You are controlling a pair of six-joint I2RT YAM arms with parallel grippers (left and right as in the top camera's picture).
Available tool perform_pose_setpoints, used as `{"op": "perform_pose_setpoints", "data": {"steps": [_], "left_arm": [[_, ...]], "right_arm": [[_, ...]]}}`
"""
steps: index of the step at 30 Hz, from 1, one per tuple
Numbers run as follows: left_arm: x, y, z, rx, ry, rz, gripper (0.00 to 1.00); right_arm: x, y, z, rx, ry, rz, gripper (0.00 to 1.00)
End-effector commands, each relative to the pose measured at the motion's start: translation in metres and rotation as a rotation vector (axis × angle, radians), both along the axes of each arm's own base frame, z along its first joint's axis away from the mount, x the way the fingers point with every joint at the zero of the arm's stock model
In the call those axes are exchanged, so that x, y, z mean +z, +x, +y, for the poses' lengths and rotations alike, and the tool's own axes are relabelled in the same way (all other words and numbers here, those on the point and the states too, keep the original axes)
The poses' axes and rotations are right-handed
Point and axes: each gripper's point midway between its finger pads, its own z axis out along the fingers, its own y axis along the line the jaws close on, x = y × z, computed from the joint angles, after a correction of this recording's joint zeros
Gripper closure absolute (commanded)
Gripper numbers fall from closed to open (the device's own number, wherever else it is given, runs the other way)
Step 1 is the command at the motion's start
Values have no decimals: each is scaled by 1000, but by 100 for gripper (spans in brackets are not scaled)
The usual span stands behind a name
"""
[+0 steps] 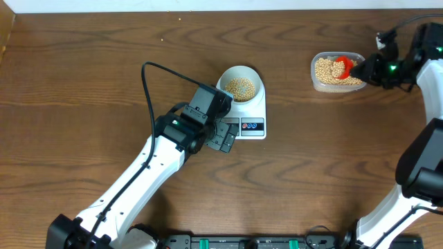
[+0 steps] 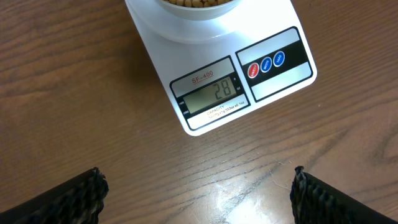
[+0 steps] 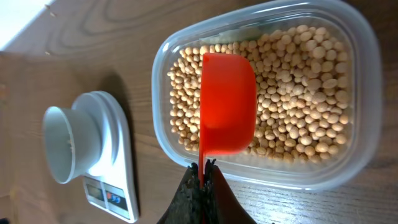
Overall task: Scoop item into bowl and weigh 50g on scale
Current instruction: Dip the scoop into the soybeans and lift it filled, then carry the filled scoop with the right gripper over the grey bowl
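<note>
Right hand (image 3: 202,173) gripping red scoop (image 3: 227,102), bean tub (image 3: 368,81) beneath, bowl (image 3: 59,144) on scale (image 3: 118,152)

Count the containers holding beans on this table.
2. The white bowl sits on the scale mid-table; the clear tub is at the far right, where the right tool holds a red scoop. No others appear hidden.

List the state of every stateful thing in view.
Flat white digital scale: on, reads 28.
Small round white bowl: on the scale, partly filled with tan beans.
Clear plastic tub: open, full of beans.
Orange-red plastic scoop: held over the tub's beans.
Left gripper: open.
Right gripper: shut on scoop handle.
</note>
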Motion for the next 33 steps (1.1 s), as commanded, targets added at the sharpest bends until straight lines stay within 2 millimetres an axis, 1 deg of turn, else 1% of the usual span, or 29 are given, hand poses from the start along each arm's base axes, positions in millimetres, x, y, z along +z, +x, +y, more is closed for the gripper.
{"op": "perform_pose_setpoints", "data": {"steps": [1, 4, 10, 15, 18, 19, 23, 28, 29, 31, 33], "left_arm": [[-5, -1, 2, 8, 9, 15, 4], [-5, -1, 2, 8, 9, 15, 4], [-5, -1, 2, 8, 9, 15, 4], [-5, -1, 2, 8, 9, 15, 4], [-5, -1, 2, 8, 9, 15, 4], [-5, -1, 2, 8, 9, 15, 4], [-5, -1, 2, 8, 9, 15, 4], [-5, -1, 2, 8, 9, 15, 4], [-5, -1, 2, 8, 9, 15, 4], [-5, -1, 2, 8, 9, 15, 4], [-5, -1, 2, 8, 9, 15, 4]], "right_arm": [[8, -2, -3, 1, 110, -24, 99], [22, -4, 1, 32, 202, -71, 99], [33, -5, 10, 80, 264, -117, 99], [54, -7, 26, 145, 377, -192, 99], [65, -8, 41, 187, 444, -218, 99], [69, -9, 49, 210, 467, -223, 99], [71, -11, 75, 267, 490, -215, 99], [76, -18, 124, 378, 527, -198, 99], [76, -20, 136, 406, 532, -192, 99], [76, -25, 155, 448, 535, -184, 99], [76, -27, 169, 478, 535, -178, 99]]}}
